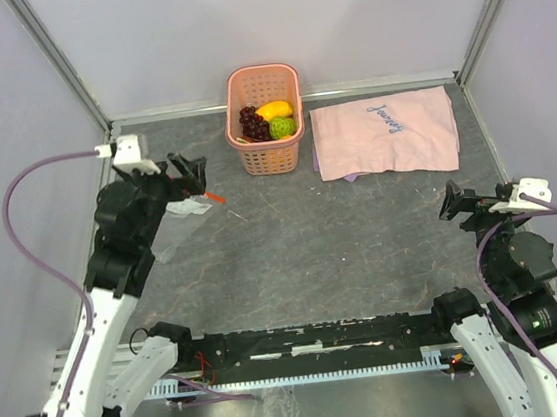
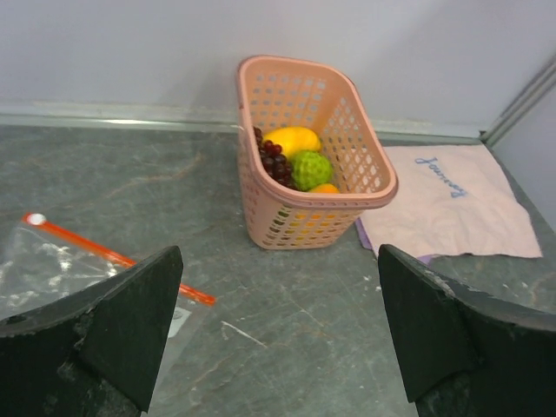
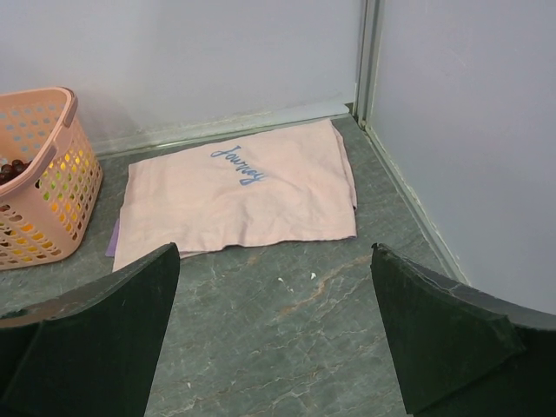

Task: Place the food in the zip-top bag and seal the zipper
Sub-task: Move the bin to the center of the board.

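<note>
Fruit (image 2: 300,156) sits in the pink basket (image 2: 304,221) beside the pink cloth (image 2: 443,208). The clear bag (image 2: 52,269) lies flat by the left pincer (image 2: 278,326). It and the right pincer (image 3: 274,326) are wide open, empty.

The left arm (image 1: 115,277) and right arm (image 1: 513,282) have white lower links and black joints, on a black rail (image 1: 314,340) at the frame's bottom. A lilac cable (image 1: 17,208) reaches each white wrist block (image 1: 131,148). The black wedge-shaped jaws look scuffed, perhaps worn.
</note>
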Tool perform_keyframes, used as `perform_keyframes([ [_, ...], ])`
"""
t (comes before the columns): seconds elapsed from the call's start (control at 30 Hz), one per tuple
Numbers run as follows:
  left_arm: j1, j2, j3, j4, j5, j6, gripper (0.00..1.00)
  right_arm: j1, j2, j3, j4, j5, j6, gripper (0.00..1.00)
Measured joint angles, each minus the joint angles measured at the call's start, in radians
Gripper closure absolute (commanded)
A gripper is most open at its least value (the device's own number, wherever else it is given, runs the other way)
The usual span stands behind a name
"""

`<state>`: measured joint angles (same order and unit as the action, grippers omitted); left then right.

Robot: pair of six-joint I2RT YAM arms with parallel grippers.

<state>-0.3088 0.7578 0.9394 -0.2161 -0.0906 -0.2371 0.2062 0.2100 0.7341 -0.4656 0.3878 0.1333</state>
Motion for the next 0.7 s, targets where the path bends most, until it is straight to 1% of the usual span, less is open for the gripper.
perform_keyframes([
  [0.17, 0.000, 0.210, 0.114, -0.012, 0.077, -0.080, 0.00, 0.000, 0.000, -0.006, 0.003, -0.025, 0.000, 0.01],
  [0.37, 0.000, 0.475, 0.198, -0.019, 0.185, -0.201, 0.00, -0.002, 0.000, -0.010, 0.007, -0.051, 0.000, 0.01],
  [0.47, -0.010, 0.597, 0.274, -0.018, 0.220, -0.243, 0.01, -0.002, 0.000, -0.014, 0.010, -0.055, 0.000, 0.01],
  [0.7, -0.073, 0.911, 0.568, -0.031, 0.229, -0.252, 0.01, -0.002, -0.017, -0.021, 0.010, -0.056, 0.000, 0.01],
])
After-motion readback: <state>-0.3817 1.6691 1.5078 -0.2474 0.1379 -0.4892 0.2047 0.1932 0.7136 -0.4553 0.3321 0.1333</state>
